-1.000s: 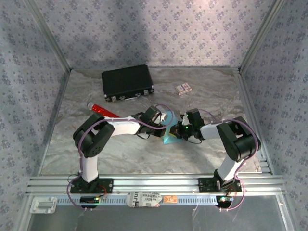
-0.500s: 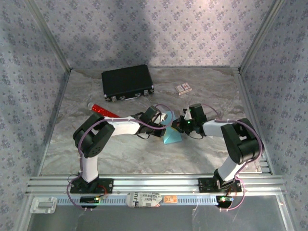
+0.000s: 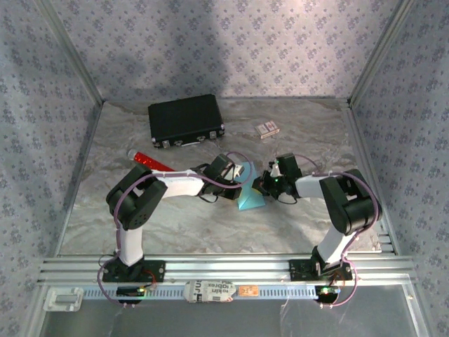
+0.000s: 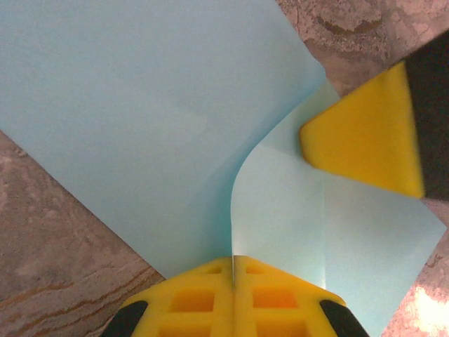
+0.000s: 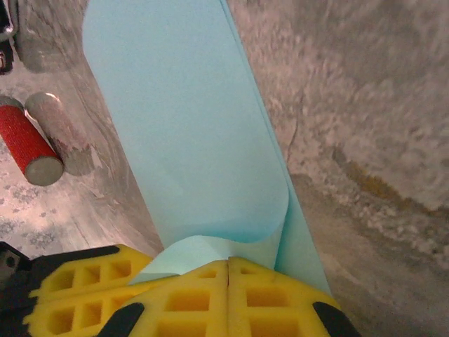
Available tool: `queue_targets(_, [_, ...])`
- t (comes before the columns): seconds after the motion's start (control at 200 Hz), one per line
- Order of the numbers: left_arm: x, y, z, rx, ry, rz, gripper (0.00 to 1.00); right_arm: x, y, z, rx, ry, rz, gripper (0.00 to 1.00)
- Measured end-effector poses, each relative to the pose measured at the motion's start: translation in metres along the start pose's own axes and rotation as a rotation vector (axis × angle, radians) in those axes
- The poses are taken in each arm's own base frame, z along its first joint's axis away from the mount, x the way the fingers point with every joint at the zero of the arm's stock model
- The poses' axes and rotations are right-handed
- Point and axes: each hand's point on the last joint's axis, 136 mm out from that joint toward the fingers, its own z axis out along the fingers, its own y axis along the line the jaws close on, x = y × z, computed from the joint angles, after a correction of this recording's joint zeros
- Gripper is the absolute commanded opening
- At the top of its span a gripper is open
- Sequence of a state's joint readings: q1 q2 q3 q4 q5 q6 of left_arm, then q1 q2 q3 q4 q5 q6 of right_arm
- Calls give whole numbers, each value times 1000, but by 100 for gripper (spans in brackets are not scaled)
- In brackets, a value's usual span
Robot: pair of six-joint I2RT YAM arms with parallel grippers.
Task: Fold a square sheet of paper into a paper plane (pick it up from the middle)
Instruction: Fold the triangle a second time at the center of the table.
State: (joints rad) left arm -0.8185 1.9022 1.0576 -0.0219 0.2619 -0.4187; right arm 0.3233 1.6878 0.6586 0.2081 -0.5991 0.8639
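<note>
Right wrist view: light cyan-blue paper sheet (image 5: 189, 140) runs lengthwise straight ahead of right pincer (image 5: 228, 265). Right pincer is pressing on it and left pincer (image 4: 233, 261) is clamped on it.

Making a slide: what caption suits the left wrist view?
Left gripper pinches the curled blue paper beside the other arm's finger.

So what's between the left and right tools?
The light blue sheet of paper, partly folded, pinched by the left tool and pressed by the right tool; top view shows it.
</note>
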Motion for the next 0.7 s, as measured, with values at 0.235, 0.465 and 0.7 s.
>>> queue_targets(0.235, [0, 0, 0, 2, 1, 3, 4, -14, -2, 1, 4, -18, 1, 2])
queue_targets(0.465, [-1, -1, 1, 6, -3, 6, 4, -18, -9, 1, -46, -9, 24, 2])
queue_targets(0.7, [-1, -1, 1, 9, -3, 8, 4, -28, -15, -6, -4, -48, 40, 3])
